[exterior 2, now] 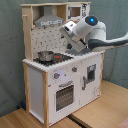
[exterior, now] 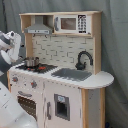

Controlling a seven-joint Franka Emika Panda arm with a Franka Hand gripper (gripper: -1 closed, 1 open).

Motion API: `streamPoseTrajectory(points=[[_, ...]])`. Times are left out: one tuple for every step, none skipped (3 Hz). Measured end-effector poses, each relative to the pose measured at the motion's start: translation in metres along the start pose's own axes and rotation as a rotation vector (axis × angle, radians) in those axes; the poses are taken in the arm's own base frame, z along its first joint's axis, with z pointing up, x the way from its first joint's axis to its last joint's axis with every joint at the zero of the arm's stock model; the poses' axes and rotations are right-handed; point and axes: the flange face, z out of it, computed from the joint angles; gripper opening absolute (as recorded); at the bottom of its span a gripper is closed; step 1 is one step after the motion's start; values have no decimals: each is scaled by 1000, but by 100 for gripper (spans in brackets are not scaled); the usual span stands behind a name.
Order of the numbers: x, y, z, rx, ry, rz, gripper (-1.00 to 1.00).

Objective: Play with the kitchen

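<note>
The arm [exterior 2: 92, 32] is hovering above the kitchen [exterior 2: 60, 75] hob [exterior 2: 60, 58], apparently approaching; the gripper is wide apart. Next: descending toward the pot [exterior 2: 45, 55].

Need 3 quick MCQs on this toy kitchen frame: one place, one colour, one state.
1. Where does the small pot stand?
A. on the hob
B. in the sink
C. on the microwave

2. What colour is the faucet?
A. red
B. black
C. white

3. How is the oven door?
A. hanging open
B. removed
C. closed

Key: 1 A, the pot sits on the hob, left of the sink in the first exterior view. 2 B, the faucet is a dark arch over the grey basin. 3 C, the door lies flush with the kitchen front in the second exterior view.
</note>
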Motion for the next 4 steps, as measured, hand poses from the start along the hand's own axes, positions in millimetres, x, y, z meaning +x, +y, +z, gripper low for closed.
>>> streamPoseTrajectory(points=[[1, 11, 11, 64, -14, -43, 100], [2, 20, 19, 125, -25, -87, 100], [3, 26, 25, 179, -37, -130, 100], [3, 28, 31, 226, -50, -171, 100]])
